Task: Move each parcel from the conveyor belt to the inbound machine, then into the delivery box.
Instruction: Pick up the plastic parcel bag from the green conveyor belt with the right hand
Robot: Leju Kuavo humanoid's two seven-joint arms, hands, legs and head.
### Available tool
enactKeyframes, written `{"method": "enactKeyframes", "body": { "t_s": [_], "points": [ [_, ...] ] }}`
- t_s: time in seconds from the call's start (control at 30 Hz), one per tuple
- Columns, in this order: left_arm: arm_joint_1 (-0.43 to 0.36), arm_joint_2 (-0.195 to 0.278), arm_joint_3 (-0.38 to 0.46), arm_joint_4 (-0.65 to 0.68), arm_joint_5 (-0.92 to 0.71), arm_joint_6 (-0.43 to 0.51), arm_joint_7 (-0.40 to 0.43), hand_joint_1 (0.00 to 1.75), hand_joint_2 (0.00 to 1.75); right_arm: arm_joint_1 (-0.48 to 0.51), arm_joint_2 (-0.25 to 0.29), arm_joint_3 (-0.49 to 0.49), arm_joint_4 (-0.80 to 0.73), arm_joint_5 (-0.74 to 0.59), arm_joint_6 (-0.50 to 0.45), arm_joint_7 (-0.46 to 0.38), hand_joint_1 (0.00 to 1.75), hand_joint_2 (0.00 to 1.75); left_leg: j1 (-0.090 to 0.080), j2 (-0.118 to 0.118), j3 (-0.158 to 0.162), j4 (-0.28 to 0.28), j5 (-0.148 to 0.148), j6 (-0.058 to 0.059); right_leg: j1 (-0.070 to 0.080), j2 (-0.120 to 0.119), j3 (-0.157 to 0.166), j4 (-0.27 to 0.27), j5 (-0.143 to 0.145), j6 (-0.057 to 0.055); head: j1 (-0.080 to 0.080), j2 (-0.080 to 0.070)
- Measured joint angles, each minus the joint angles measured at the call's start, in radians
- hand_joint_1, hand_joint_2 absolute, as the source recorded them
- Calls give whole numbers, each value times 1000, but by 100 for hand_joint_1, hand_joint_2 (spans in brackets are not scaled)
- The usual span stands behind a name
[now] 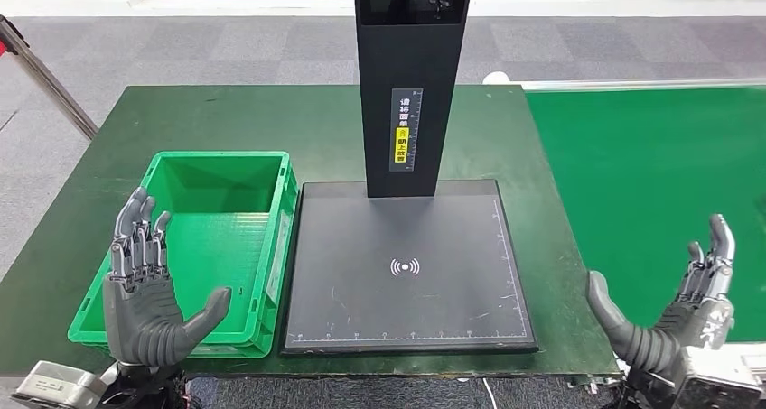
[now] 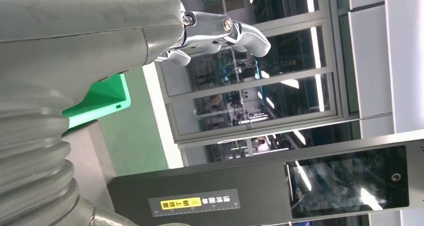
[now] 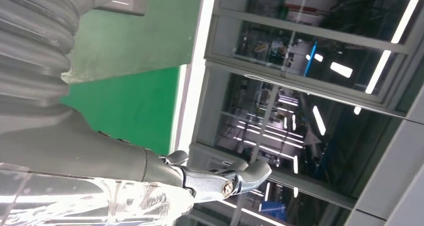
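Note:
The inbound machine is a dark flat scan plate (image 1: 406, 269) with a black post (image 1: 411, 84) rising at its back; the post (image 2: 210, 193) shows in the left wrist view too. Left of it stands a green delivery box (image 1: 221, 237), with nothing inside. The green conveyor belt (image 1: 650, 192) runs along the right and carries no parcel in this view. My left hand (image 1: 144, 287) is raised over the box's near left corner, fingers spread, holding nothing. My right hand (image 1: 673, 314) is raised at the belt's near edge, fingers apart and holding nothing.
The machine and box rest on a dark green table (image 1: 235, 120). A red and grey bar (image 1: 41, 70) slants across the floor at the far left. Glass walls (image 3: 300, 86) stand beyond the table.

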Motion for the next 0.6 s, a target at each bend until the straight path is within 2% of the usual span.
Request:
{"method": "enactKeyframes", "body": {
  "t_s": [0.2,0.43,0.6],
  "points": [
    [7,0,-7,-1,-8,-3,-6,0,175,2,38,-74,0,-29,38,-2,0,175,0,0,0,0,0,0,0,0,0,0,0,0,0,0],
    [13,0,-11,-4,-7,39,-10,0,175,5,54,-139,10,-126,54,-1,0,175,0,0,0,0,0,0,0,0,0,0,0,0,0,0],
    [37,0,-10,-26,11,66,-16,0,175,3,58,-150,12,-123,52,0,0,175,0,0,0,0,0,0,0,0,0,0,0,0,0,0]
  ]
}}
